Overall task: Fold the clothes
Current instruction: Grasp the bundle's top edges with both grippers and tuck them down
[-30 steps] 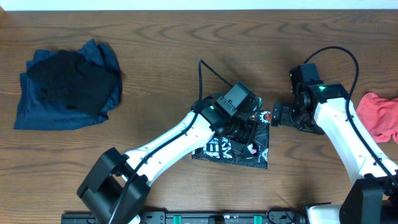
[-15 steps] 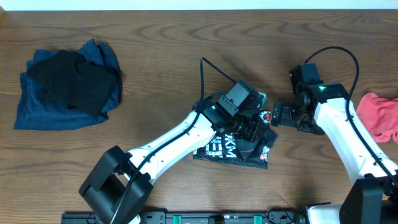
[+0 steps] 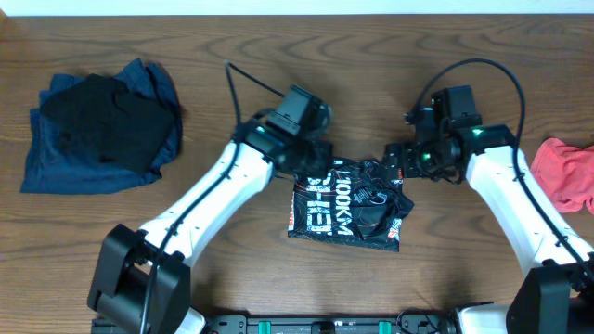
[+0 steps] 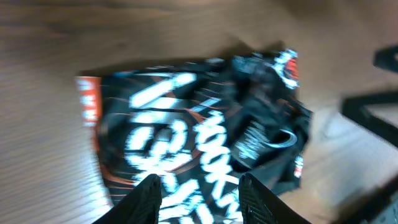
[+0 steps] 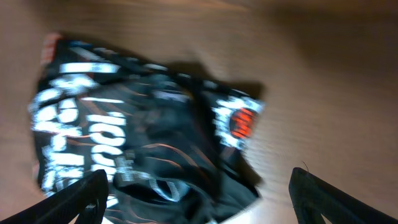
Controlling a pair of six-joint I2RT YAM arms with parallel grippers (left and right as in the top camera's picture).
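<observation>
Overhead: folded black shirt point(image 3: 345, 206) lies between left gripper point(image 3: 314, 173), jaws part-open, and right gripper point(image 3: 397, 162), jaws wide; both empty.

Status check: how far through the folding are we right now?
Done: the black shirt lies as a compact folded bundle mid-table. In hand: nothing; the left gripper and right gripper are both open above it. Left: the red garment at the right edge looks crumpled; the blue-and-black pile far left looks only loosely stacked.
</observation>
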